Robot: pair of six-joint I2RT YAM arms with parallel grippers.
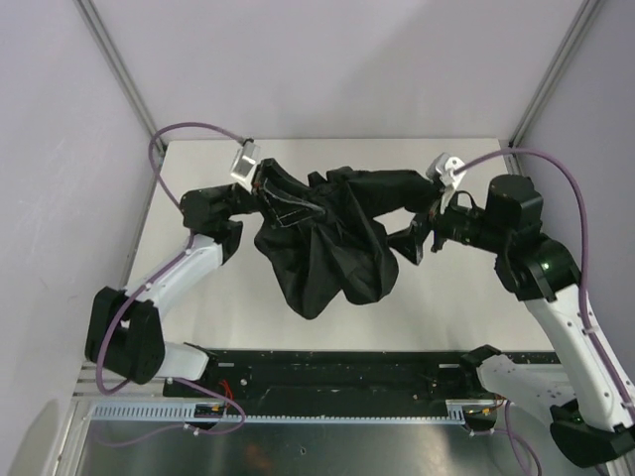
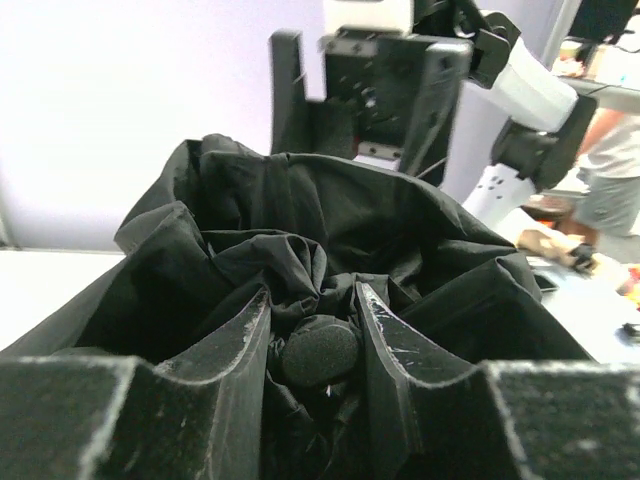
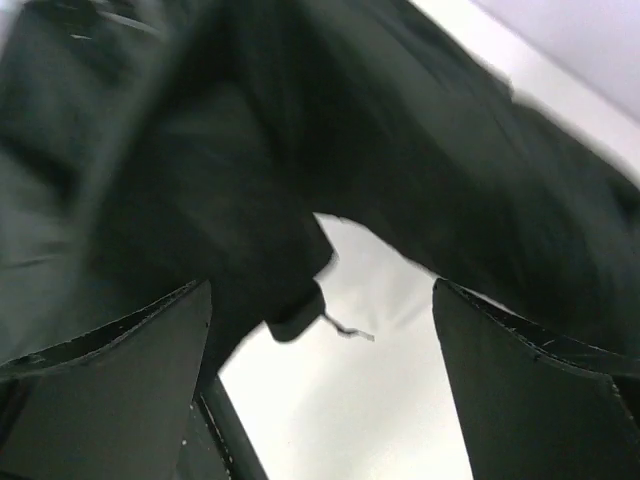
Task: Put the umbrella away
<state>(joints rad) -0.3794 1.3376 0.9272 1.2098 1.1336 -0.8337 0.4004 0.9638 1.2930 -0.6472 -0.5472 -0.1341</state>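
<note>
Umbrella: crumpled black fabric, bunched over the middle of the table, nearer the table's far edge than its near edge. One long fold droops toward the near edge; cannot tell whether it touches the table.

Left gripper: over the table's middle, at the fabric's left end. Fingers drawn close, pinching a small rounded black nub with gathered cloth puckered round it. Fabric rises in folds beyond the fingertips.

Right gripper: over the table's far-right part, at the fabric's right end. Fingers spread wide, nothing gripped between them. Wrist view is blurred: dark cloth hangs above and past the fingertips, with bare table showing through the gap. A short tab with a thin thread dangles from the cloth edge there.
</note>
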